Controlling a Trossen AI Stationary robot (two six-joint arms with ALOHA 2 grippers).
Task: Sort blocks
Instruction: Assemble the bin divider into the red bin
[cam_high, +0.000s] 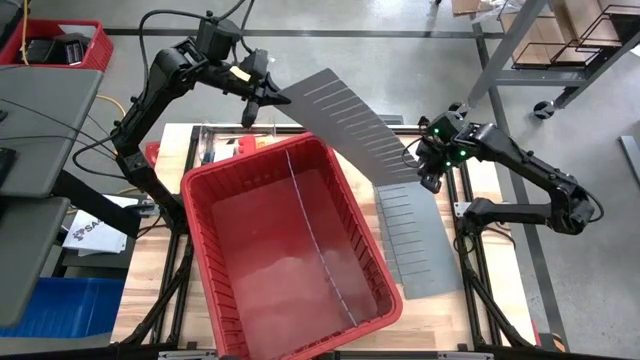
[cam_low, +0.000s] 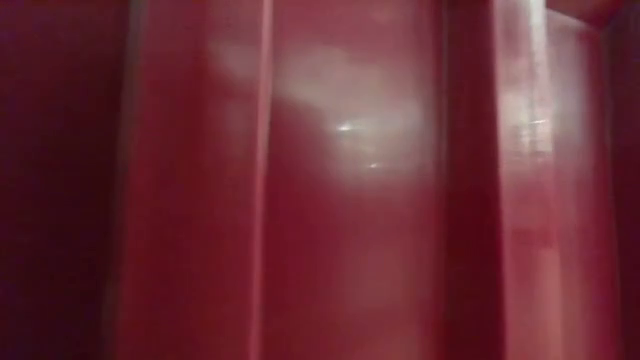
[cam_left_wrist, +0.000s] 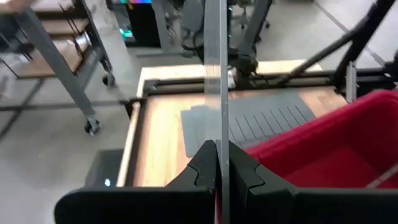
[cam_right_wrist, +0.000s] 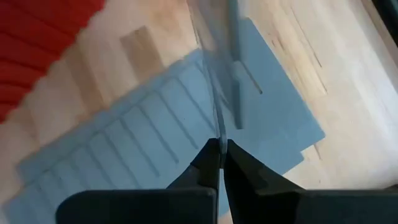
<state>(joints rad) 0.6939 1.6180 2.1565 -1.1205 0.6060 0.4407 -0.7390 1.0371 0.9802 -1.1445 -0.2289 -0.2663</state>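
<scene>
High view: both arms hold one grey slotted divider sheet (cam_high: 345, 125) in the air above the far side of the table (cam_high: 490, 180). Left gripper (cam_high: 262, 98) is clamped on the sheet's far-left corner; right gripper (cam_high: 428, 172) pinches its right end. Each wrist view shows the fingers closed narrow on the sheet's thin edge. More divider sheets (cam_high: 420, 240) lie flat on the table, just beside the red bin (cam_high: 290, 250), below the right gripper.

Bin already has one thin pale strip lying lengthwise inside; otherwise its floor looks bare.

Blocks: none visible in any view (low view is filled entirely by the bin's red wall, so nothing can be checked there).

Judgement: still in setup. Dividers are not yet placed, the lifted sheet is not yet in the bin, and sorting has not begun.
</scene>
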